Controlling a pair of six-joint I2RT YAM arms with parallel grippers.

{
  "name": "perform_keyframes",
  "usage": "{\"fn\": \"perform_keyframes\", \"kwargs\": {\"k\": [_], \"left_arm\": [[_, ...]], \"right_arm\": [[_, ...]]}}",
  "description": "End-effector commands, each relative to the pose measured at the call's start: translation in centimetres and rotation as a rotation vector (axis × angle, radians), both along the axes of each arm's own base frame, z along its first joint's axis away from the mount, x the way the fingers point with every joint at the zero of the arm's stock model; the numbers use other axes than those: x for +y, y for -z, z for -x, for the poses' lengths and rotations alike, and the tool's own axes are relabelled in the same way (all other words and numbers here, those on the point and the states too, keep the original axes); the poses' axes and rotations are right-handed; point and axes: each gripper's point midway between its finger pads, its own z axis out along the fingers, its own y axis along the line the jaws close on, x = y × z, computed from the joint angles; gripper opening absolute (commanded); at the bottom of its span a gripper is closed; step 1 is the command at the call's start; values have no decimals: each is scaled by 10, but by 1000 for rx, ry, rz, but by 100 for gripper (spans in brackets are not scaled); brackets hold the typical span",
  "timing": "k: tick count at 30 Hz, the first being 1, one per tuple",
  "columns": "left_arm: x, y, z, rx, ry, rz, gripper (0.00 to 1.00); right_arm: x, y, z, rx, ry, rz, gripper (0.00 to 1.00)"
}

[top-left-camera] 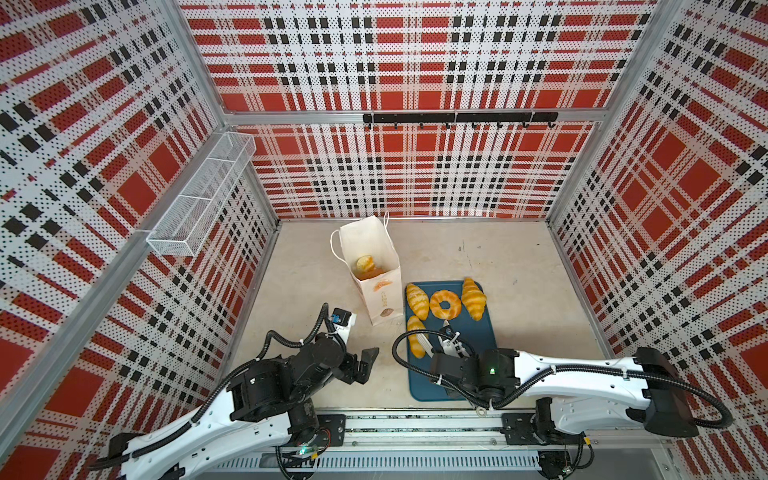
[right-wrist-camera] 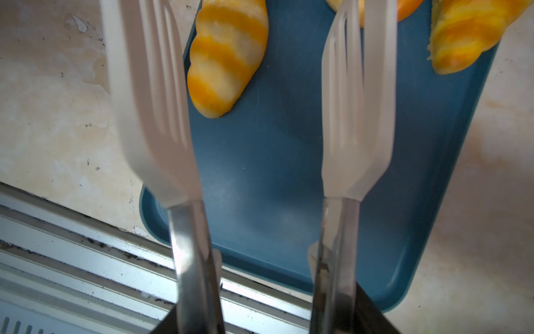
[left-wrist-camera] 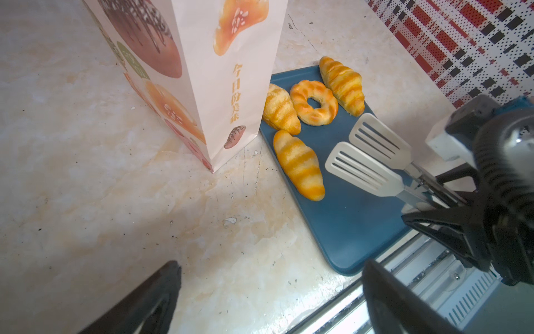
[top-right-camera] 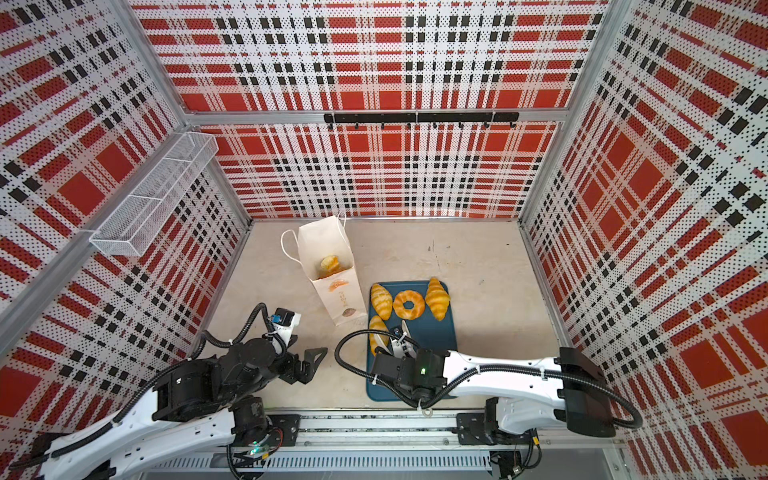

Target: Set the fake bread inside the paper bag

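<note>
The white paper bag (top-left-camera: 376, 266) stands upright and open at mid-table, with fake bread (top-left-camera: 365, 264) inside it. On the teal tray (top-left-camera: 478, 340) lie two croissants (top-left-camera: 417, 300) (top-left-camera: 473, 298), a ring doughnut (top-left-camera: 445, 304) and a long striped roll (top-left-camera: 415, 338). My right gripper (right-wrist-camera: 265, 321) is shut on the handles of white slotted tongs (right-wrist-camera: 150, 115). The tong blades stand apart above the tray (right-wrist-camera: 260, 173), holding nothing, with the roll (right-wrist-camera: 225, 57) below and ahead of them. My left gripper (left-wrist-camera: 271, 269) hangs open and empty over bare table, left of the tray and in front of the bag (left-wrist-camera: 202, 72).
A white wire basket (top-left-camera: 199, 195) hangs on the left wall and a black hook rail (top-left-camera: 457, 118) on the back wall. A metal rail (top-left-camera: 415, 428) runs along the table's front edge. Plaid walls close in three sides.
</note>
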Motion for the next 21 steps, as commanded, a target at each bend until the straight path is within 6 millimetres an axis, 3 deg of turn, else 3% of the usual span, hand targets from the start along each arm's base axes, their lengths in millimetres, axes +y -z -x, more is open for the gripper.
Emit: {"fn": "perform_keyframes", "kwargs": {"k": [1,15,21], "left_arm": [[3,1,-5,-5,-50,20,99],[6,-1,-4,-9,-58,16,99],[6,0,-4,-4,-60,19,99]], "right_arm": [[18,7,1,11,13,-56,59],[25,34,0,42,29,66,61],[2,38,1,50,56,151,59]]}}
